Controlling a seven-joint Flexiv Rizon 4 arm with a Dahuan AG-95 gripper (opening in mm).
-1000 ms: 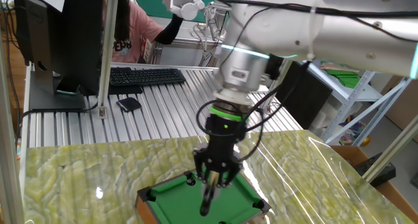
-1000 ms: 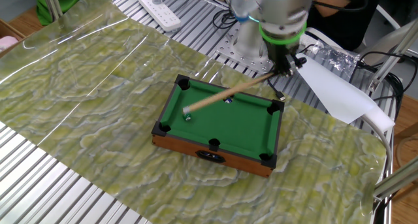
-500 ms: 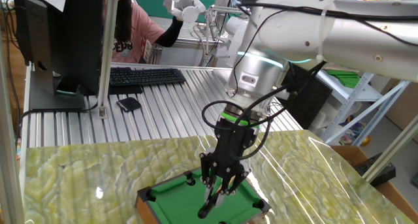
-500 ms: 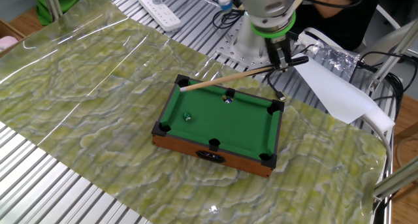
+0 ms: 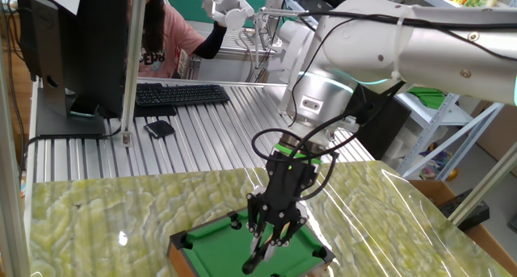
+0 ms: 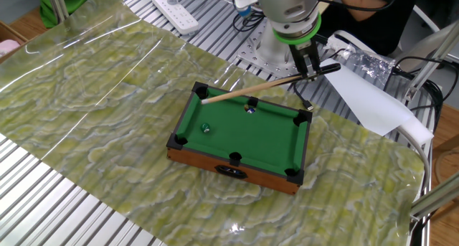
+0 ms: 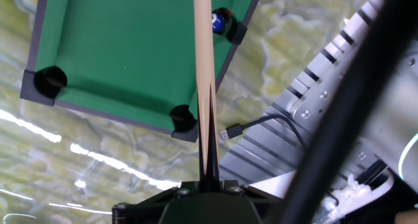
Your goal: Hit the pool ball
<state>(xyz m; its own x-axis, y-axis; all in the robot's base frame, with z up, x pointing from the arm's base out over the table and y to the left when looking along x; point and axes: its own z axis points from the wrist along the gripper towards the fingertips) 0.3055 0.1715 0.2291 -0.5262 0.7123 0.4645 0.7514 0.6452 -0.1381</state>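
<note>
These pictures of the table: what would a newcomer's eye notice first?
First the small wooden pool table with green felt, standing on the yellow-green marbled cloth. Then the long thin wooden cue stick, held in the jaws of the gripper and slanting over the table's far rail. A tiny glossy green pool ball lies on the felt, apart from the cue.

Too small in the other fixed view to make out more of the pool ball (image 6: 205, 128) than a glossy green speck. Cut off in the hand view: cue stick (image 7: 204, 74) tip (past the top edge). Half hidden below: pool table (image 5: 212, 243).
</note>
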